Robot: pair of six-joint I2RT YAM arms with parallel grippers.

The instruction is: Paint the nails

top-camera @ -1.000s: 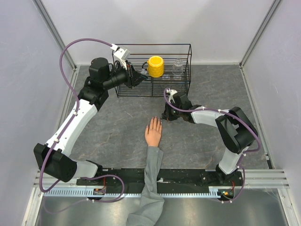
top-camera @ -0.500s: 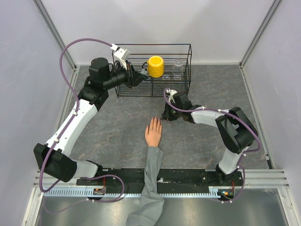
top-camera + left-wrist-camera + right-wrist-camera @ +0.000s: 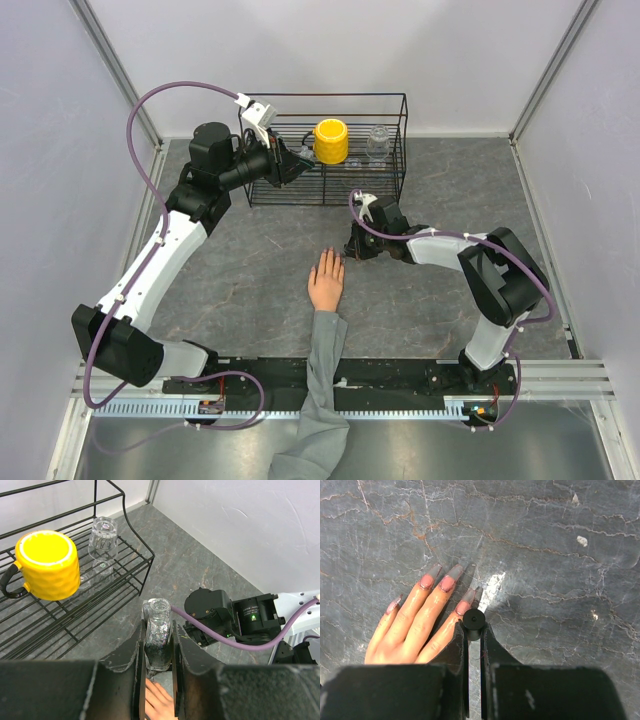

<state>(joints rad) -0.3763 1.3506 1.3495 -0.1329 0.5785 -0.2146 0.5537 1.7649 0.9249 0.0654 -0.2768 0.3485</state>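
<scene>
Just beyond right pincer [image 3: 474, 629] — nails [image 3: 446, 583]

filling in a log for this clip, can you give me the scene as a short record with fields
left end effector: shut on glass bottle, bottle mouth open, beside the rack
right end effector: shut on black cap, over one fingertip
mannequin hand: flat on the table, fingers extended
nails: long, pinkish colour on several
rack contents: yellow mug, clear glass
</scene>
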